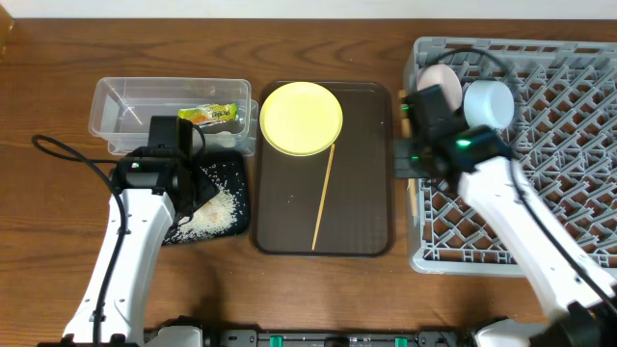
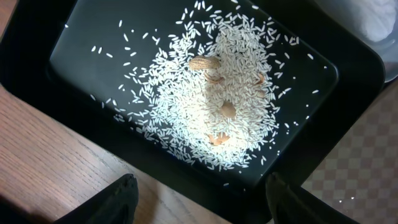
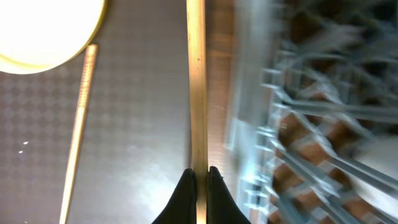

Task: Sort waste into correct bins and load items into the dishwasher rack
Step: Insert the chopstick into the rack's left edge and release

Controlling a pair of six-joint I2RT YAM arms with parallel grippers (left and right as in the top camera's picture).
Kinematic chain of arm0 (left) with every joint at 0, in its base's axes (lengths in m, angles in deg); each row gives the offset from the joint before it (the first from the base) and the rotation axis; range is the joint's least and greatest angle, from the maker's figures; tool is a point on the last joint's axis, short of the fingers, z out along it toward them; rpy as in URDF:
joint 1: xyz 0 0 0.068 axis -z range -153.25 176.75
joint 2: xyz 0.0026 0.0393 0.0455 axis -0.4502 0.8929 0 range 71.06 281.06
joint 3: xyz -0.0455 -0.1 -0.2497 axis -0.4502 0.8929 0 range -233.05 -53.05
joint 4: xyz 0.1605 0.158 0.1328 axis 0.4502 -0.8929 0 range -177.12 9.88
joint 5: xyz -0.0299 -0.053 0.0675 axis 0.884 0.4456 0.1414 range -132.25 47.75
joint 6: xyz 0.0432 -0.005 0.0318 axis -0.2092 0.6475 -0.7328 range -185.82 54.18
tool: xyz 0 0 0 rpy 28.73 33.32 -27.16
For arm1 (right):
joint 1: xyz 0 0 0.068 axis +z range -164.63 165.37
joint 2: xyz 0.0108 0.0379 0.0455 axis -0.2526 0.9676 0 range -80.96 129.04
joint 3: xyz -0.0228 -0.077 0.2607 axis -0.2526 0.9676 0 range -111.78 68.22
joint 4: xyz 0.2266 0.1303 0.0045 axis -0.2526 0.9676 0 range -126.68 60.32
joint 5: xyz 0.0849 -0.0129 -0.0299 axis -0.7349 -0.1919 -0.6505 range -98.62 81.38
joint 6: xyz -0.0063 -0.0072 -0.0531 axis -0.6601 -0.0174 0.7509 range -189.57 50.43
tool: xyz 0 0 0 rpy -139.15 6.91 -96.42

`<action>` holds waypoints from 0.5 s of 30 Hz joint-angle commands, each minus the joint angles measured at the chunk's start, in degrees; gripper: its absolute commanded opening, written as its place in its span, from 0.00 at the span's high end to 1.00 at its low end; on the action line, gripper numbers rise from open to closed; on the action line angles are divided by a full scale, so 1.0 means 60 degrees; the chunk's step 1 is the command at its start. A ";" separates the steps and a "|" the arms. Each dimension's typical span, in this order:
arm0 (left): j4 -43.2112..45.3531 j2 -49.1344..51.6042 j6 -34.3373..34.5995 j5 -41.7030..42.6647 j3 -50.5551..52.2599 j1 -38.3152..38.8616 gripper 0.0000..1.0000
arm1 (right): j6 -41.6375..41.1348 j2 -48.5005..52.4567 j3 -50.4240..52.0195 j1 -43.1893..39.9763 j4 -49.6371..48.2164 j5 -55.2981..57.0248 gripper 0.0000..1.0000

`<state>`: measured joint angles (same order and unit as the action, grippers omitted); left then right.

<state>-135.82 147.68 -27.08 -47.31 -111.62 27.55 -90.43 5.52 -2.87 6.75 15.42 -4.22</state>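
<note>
Near left, the black tray (image 2: 62, 68) holds the rice (image 2: 211, 112) in one loose heap, with stray grains scattered round it. A peanut (image 2: 203, 63) in its shell and a few nut bits lie in the heap. The left gripper (image 2: 202, 199) hangs over the tray's near edge with its fingers wide apart and nothing between them.

In the middle is the brown serving tray (image 1: 362, 193). One chopstick (image 1: 323, 198) lies loose on it, running from near the tray's near edge up to the plate (image 1: 301, 118), where its far tip meets the rim. The yellow plate sits flat at the tray's far left.

The right gripper (image 3: 200, 180) is over the gap between the serving tray and the rack (image 1: 559, 145). Its fingers are pinched tight on the second chopstick (image 3: 196, 81) – it runs straight out from the fingertips, over the tray's right edge and just beside the rack's left wall. Whether it touches the wall I cannot tell.

Far left, the clear tub (image 1: 116, 101) stands just beyond the black tray, with the wrapper (image 1: 209, 115) inside at its right end.

Far right, in the rack's far left corner, the pink bowl (image 1: 439, 77) and the white bowl (image 1: 489, 103) sit side by side – the pink one on the left, partly hidden by the right arm.
</note>
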 commanded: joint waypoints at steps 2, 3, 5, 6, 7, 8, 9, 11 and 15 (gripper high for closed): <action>0.0011 -0.0018 -0.0084 -0.0084 -0.0087 -0.0040 0.31 | 0.0317 -0.0328 -0.0015 -0.0798 0.0474 -0.0025 0.99; 0.0029 -0.0018 -0.0084 -0.0084 -0.0087 -0.0040 0.31 | 0.0317 -0.0317 -0.0004 -0.0929 0.0619 -0.0029 0.99; 0.0051 -0.0018 -0.0084 -0.0080 -0.0087 -0.0040 0.31 | 0.0353 -0.0248 0.0087 -0.1082 0.0761 -0.0036 0.99; 0.0055 -0.0018 -0.0084 -0.0080 -0.0087 -0.0040 0.31 | 0.0463 -0.0222 0.0182 -0.1129 0.0761 -0.0080 0.99; 0.0055 -0.0018 -0.0084 -0.0084 -0.0087 -0.0040 0.31 | 0.0463 -0.0193 0.0284 -0.1133 0.0747 -0.0084 0.99; 0.0055 -0.0018 -0.0084 -0.0084 -0.0087 -0.0040 0.31 | 0.0463 -0.0164 0.0404 -0.1133 0.0703 -0.0109 0.99; 0.0055 -0.0018 -0.0084 -0.0084 -0.0087 -0.0040 0.31 | 0.0474 -0.0138 0.0510 -0.1122 0.0659 -0.0138 0.99; 0.0055 -0.0018 -0.0084 -0.0080 -0.0087 -0.0040 0.31 | 0.0488 -0.0066 0.0743 -0.1115 0.0503 -0.0138 0.99; 0.0051 -0.0018 -0.0087 -0.0084 -0.0087 -0.0040 0.31 | 0.0488 0.0076 0.1224 -0.1118 -0.0062 -0.0138 0.99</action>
<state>-135.36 147.68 -27.08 -47.33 -111.62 27.55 -88.35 4.95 2.68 0.18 16.31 -4.79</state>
